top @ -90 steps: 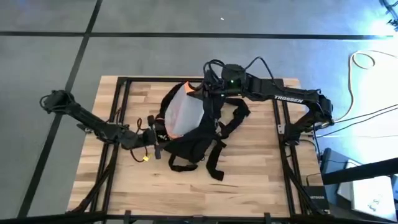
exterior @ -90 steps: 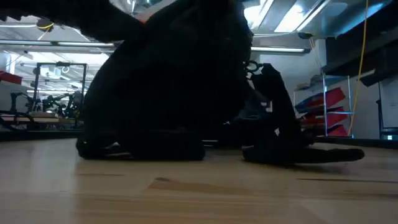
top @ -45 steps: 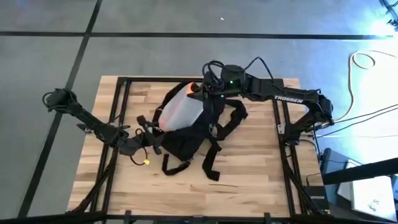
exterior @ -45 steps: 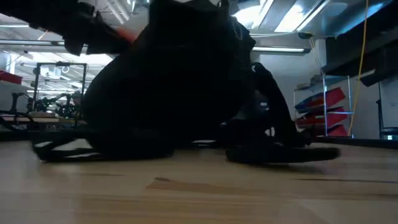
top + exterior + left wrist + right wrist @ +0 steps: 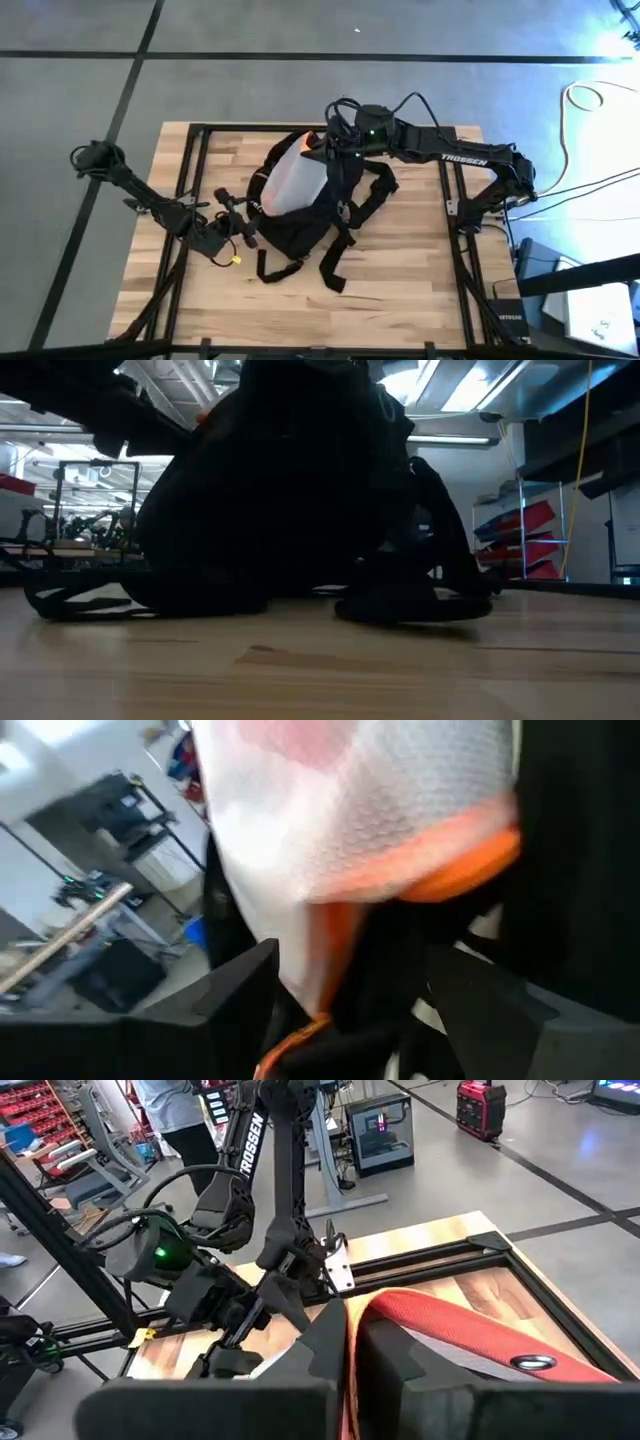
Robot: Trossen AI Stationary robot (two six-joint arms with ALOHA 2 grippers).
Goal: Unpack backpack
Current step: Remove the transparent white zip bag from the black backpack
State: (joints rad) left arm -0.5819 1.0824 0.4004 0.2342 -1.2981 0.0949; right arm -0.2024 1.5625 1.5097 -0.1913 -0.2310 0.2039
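The black backpack [image 5: 300,210] stands rounded at the table's middle, its base and loose straps [image 5: 410,605] resting on the wood. A white mesh item with an orange edge [image 5: 290,178] shows at its open upper side, also in the left wrist view [image 5: 380,810]. My right gripper [image 5: 325,146] is shut at the backpack's far top. My left gripper [image 5: 243,213] stands open at the backpack's left side. Its fingers [image 5: 240,990] flank the white and orange cloth; whether they touch it I cannot tell. My right gripper pinches an orange-red edge [image 5: 385,1312] at the backpack's top between its two fingers, coming from the table's far right side and slanting down. The backpack's top is held up while its base stays on the table. Whether black fabric is also in the pinch is hidden by the fingers.
Black frame rails [image 5: 197,150] run along the table's left, far and right sides. Bare wood [image 5: 420,290] lies toward the near right. A small yellow tag [image 5: 233,256] hangs by my left arm. A person [image 5: 170,1100] stands in the room beyond the table.
My left gripper has stayed about where it was, at the backpack's left side. The backpack's lower part and its loose straps have slid toward the near left, while its top stays up under my right gripper.
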